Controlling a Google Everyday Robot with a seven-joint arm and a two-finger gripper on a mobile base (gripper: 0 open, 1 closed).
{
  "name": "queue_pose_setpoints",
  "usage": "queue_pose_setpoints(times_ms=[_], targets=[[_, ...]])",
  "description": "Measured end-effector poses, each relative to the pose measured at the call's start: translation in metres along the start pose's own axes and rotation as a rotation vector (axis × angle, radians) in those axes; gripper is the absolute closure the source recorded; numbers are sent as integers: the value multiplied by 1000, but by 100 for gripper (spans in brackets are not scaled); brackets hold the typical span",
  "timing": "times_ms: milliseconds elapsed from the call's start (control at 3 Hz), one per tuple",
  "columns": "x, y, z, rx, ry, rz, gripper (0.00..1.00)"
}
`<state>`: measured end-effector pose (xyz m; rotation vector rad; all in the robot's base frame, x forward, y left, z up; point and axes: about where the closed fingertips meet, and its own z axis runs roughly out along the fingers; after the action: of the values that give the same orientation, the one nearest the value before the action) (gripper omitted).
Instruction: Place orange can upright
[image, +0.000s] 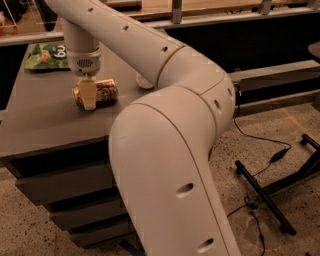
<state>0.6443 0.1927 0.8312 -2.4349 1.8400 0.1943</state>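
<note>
The orange can (102, 91) lies on its side on the grey table top (45, 130), towards the back left. It is shiny orange-gold with dark markings. My gripper (88, 95) comes straight down from above onto the can's left half. Its pale lower part stands in front of the can and hides part of it. The can rests on the table and is not lifted. The big white arm sweeps from the gripper across the middle of the view.
A green snack bag (46, 55) lies at the table's back left. A clear plastic bottle (142, 81) lies right of the can, partly behind the arm. The table has drawers (60, 185) below. A black stand (265, 192) and cable lie on the floor at right.
</note>
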Motion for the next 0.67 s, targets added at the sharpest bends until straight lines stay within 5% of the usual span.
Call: queue_pose_setpoints(times_ms=[333, 667], targets=[[6, 4, -10, 9, -23, 4, 85], [15, 26, -53, 65, -180, -1, 100]])
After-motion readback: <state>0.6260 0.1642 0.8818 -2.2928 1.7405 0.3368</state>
